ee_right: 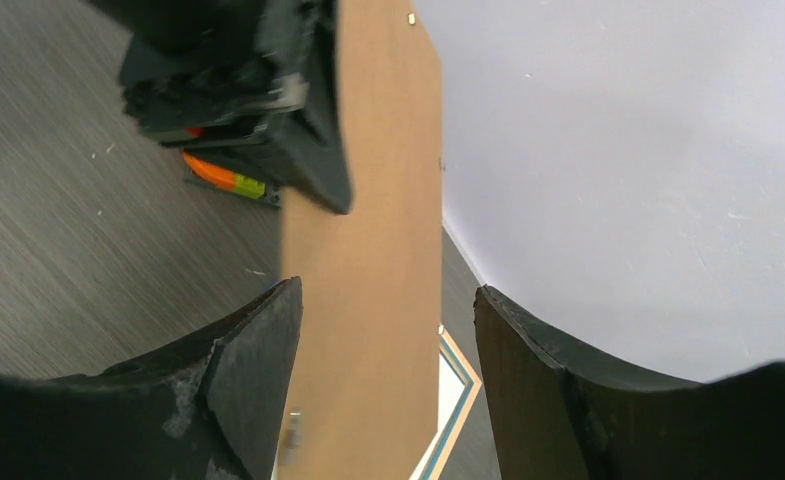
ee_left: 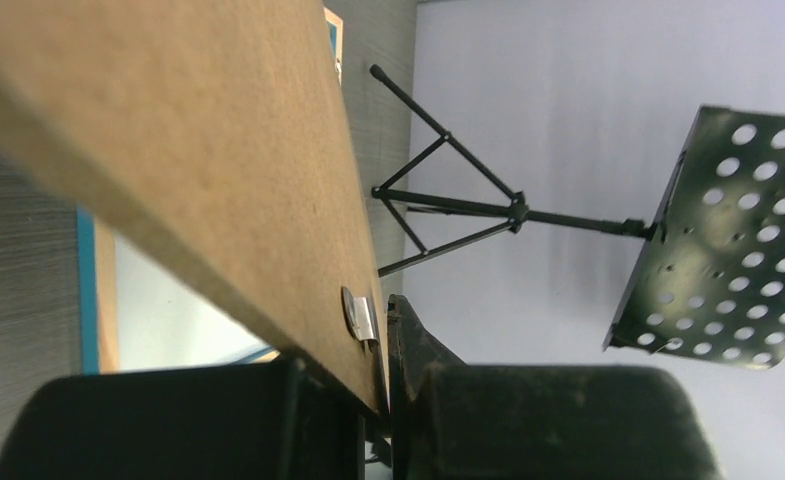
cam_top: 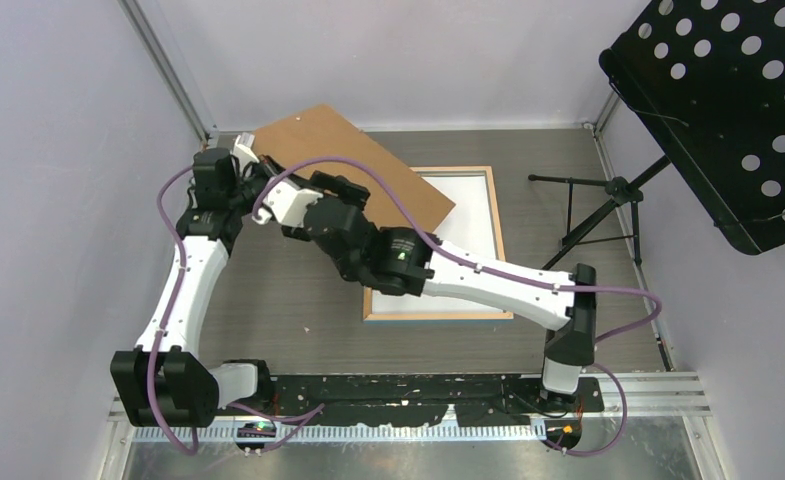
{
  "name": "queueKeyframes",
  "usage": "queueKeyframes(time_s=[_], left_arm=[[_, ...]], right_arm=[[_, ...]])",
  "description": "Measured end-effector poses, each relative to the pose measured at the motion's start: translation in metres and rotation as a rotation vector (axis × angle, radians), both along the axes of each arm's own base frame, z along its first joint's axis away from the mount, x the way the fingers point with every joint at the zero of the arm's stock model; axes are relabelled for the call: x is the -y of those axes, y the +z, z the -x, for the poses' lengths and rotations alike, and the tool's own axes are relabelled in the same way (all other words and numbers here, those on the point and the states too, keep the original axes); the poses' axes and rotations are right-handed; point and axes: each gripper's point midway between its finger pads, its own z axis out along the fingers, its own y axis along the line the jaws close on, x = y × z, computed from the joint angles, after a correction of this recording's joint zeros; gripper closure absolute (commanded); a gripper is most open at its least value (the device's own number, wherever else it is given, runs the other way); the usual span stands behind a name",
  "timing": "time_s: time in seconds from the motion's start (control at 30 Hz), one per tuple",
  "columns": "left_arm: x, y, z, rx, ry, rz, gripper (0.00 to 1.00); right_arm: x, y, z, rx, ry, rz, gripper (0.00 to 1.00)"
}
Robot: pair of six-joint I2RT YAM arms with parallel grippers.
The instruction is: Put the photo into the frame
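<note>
**The frame** (cam_top: 498, 245) is lying flat on the table (cam_top: 288, 310), right of centre, with its light wood back facing up. We are reading its long axis as running from the near edge toward the far wall, though its left side is covered.

Inside it a white field (cam_top: 463, 235) is showing. We are finding no orange flowers in any of the 3 views, so we cannot tell whether that white is the photo lying face down or something else.

Above the frame's far left corner a brown backing board (cam_top: 343, 150) is hanging tilted, its lower right corner overlapping the frame. The left gripper (ee_left: 363, 365) is clamping the board's left end. The thin sheet is passing between its closed fingers, just beside a small metal tab (ee_left: 360, 315).

The right gripper (ee_right: 383, 335) is standing close to the left gripper with its fingers (ee_right: 248, 380) apart. The board is showing in the gap between them and nothing is clamped.

From both claws the frame is lying to the right and lower down. We are judging the right arm the nearer, since its forearm is crossing the frame's left rail. That forearm and the board are hiding the frame's left side.

A black music stand (cam_top: 728, 110) is occupying the right edge, apart from everything.
</note>
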Motion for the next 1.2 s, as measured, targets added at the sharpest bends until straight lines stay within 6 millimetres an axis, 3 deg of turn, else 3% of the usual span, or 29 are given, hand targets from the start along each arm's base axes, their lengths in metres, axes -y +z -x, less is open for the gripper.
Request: queueKeyframes(time_s=[0.23, 0.43, 0.6, 0.97, 1.2], left_arm=[[0.006, -0.003, 0.013, 0.066, -0.111, -0.059, 1.0], [0.012, -0.006, 0.023, 0.107, -0.201, -0.053, 1.0], [0.021, -0.016, 0.024, 0.109, -0.288, -0.02, 1.0], [0.061, -0.039, 0.021, 0.116, -0.526, 0.019, 1.0], [0.087, -0.043, 0.017, 0.142, -0.679, 0.016, 1.0]], right_arm=[[0.042, 0.054, -0.022, 0.013, -0.066, -0.141, 0.3], [0.078, 0.073, -0.048, 0.017, -0.138, -0.209, 0.3], [0.096, 0.07, -0.066, 0.002, -0.174, -0.221, 0.3], [0.138, 0.026, -0.097, -0.089, -0.227, -0.216, 0.31], [0.193, 0.018, -0.114, -0.129, -0.299, -0.291, 0.31]])
